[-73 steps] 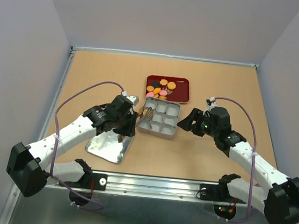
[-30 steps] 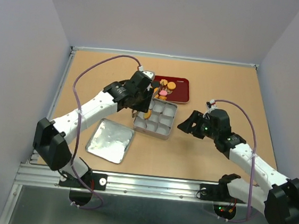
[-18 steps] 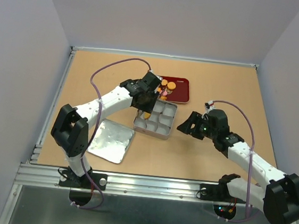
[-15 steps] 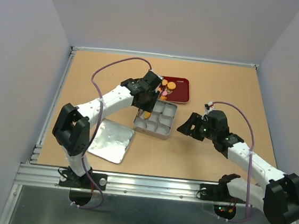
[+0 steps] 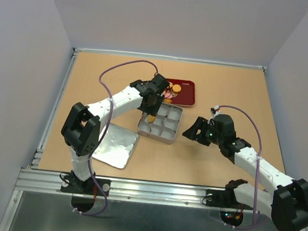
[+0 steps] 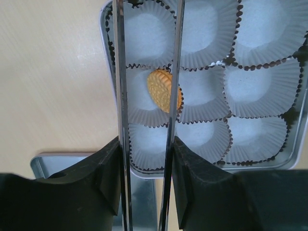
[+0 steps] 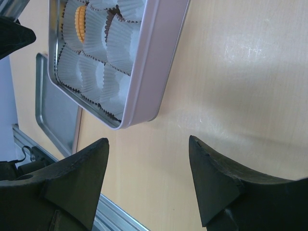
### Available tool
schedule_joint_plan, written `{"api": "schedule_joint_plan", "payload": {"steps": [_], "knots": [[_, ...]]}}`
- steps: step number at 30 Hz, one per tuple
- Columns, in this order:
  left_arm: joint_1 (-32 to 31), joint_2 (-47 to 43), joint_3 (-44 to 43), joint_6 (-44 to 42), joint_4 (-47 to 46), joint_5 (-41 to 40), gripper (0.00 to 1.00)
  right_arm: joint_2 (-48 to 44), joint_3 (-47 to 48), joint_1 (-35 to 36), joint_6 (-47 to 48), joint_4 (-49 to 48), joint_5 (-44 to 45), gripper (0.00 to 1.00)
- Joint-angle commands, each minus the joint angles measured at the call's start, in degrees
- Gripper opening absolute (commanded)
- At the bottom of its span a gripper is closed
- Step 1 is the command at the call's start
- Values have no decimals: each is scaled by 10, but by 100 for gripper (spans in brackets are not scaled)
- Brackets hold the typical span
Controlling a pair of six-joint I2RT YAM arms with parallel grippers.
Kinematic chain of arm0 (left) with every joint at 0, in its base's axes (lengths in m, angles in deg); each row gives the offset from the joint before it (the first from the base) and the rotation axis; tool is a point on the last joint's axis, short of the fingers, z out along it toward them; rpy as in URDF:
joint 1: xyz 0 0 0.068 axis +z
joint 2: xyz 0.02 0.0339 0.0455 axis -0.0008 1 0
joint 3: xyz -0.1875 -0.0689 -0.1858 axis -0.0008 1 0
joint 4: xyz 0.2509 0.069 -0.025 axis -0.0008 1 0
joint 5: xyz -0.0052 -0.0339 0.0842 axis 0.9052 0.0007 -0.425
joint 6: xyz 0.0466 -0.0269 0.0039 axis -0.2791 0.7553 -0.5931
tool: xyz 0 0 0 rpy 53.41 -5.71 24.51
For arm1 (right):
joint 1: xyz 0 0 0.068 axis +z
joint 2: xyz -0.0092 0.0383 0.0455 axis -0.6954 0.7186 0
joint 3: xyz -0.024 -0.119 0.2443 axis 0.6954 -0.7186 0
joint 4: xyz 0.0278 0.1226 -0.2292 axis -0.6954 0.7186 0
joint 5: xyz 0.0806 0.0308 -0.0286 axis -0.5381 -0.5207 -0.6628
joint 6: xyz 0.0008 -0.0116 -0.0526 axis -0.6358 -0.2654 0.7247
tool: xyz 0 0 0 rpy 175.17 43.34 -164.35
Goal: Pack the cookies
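Fingers of the left gripper stand apart astride one orange cookie tilted in the silver tin's edge-middle paper cup, seemingly releasing it; the right gripper hovers spread and empty beside the tin, other cookies on the red tray.

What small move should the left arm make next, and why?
Probably move the left claw over to the red tray and take one of the cookies there. One orange cookie already lies in a paper cup of the tin, the claw grips nothing, and the other cups in view look empty.
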Motion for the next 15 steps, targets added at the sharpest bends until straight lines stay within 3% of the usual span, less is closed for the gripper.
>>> {"api": "schedule_joint_plan", "payload": {"steps": [1,4,9,15], "knots": [[2,-6,-25,-7,20,-30,50,-12,-12,-2,7,-28,1,72],[2,1,-27,-11,20,-28,49,-11,-12,-3,7,-29,1,72],[2,10,-45,-12,23,-24,31,-8,-13,-2,8,-31,0,72],[3,18,-61,-20,27,-26,20,-7,-12,-2,8,-32,-1,72]]}}
